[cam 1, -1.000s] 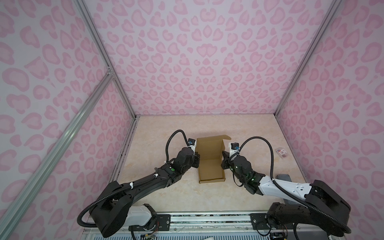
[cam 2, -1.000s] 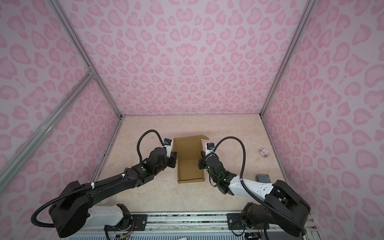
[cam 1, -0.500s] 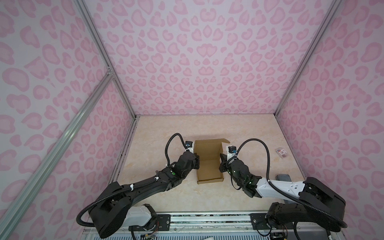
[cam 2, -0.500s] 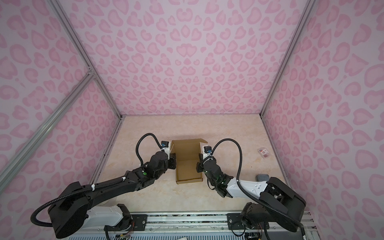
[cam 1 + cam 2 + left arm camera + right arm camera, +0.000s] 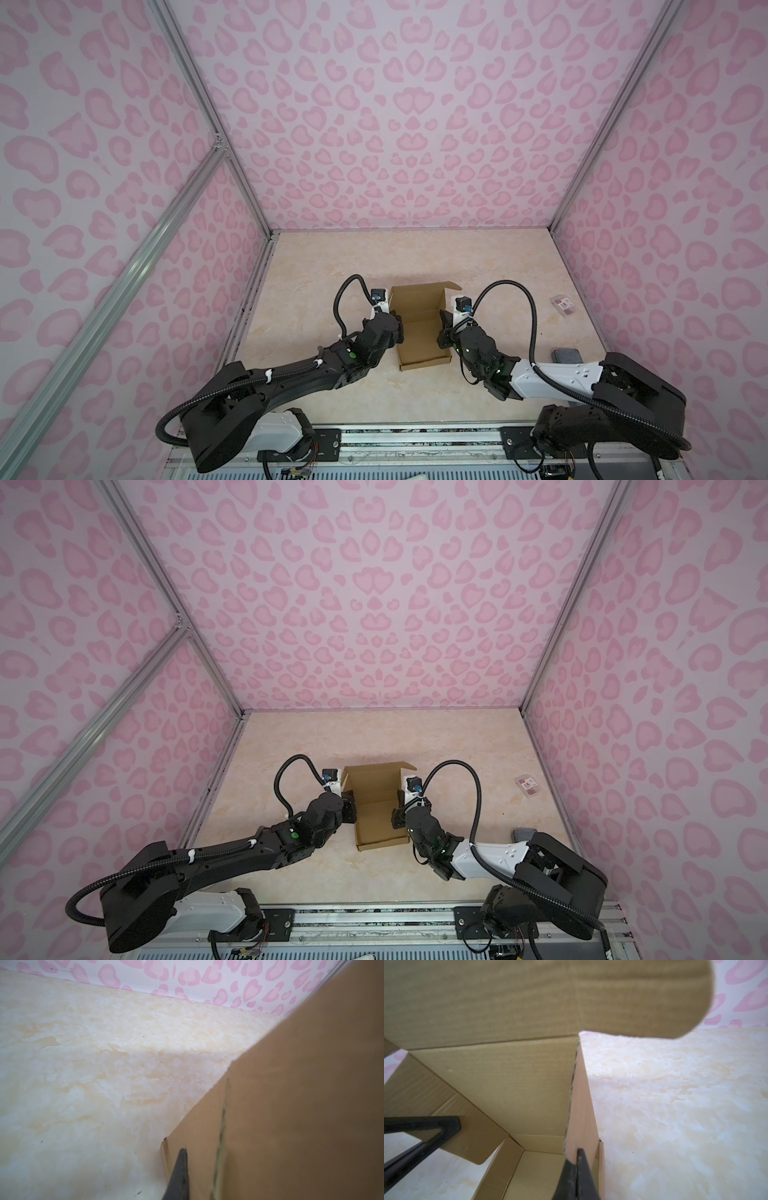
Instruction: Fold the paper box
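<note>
Two grippers flank the box (image 5: 419, 336), which sits at centre frame in both top views, slightly lower than a second ago. The left gripper (image 5: 397, 328) and right gripper (image 5: 442, 332) have drawn down-frame with it. The side walls stand upright and the lid (image 5: 417, 297) is raised at the upper end. Left wrist view: one finger (image 5: 180, 1167) lies on the lid flap's outer face at lower centre, jaws narrow. Right wrist view: the jaws are pinched on the lid's right side flap at lower centre, and the left gripper's finger (image 5: 425, 1122) clamps the lid's left side flap at lower left. Judgement: the tray is formed and lid closure remains.
</note>
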Available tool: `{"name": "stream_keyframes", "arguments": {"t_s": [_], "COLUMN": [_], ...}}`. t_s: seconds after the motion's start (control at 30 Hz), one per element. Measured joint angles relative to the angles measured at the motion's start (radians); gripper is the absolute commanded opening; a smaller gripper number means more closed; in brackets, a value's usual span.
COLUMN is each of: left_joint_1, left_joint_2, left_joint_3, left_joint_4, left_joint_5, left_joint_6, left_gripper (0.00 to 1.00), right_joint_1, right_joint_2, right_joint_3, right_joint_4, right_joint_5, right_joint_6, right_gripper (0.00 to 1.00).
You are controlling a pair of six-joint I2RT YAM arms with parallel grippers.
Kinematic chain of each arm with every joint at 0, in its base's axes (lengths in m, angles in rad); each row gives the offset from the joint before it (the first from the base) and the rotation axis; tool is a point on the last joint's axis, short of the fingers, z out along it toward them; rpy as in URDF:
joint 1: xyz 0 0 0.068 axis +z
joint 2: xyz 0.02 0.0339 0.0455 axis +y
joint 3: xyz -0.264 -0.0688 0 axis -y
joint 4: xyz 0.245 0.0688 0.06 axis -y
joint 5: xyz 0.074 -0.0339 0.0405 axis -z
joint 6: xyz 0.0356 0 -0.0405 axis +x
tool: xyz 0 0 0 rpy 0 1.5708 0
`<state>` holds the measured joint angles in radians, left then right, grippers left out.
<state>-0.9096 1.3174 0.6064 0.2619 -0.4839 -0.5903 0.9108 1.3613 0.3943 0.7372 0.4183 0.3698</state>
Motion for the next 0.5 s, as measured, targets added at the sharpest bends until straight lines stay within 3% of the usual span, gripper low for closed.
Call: {"name": "stream_keyframes", "arguments": {"t_s": [0.5], "left_joint_1": [-0.1], "left_joint_2": [0.048], "left_joint_3": [-0.019], "left_joint_4": [0.04], "left_joint_5": [-0.147], "left_joint_6": [-0.118], "left_gripper": [0.08], "right_joint_1": [0.026], "right_joint_2": [-0.021], "right_joint_3": [-0.066], "right_joint_4": [0.023], "right_joint_5": [0.008], "right_joint_6": [0.004], "right_gripper": [0.0]}}
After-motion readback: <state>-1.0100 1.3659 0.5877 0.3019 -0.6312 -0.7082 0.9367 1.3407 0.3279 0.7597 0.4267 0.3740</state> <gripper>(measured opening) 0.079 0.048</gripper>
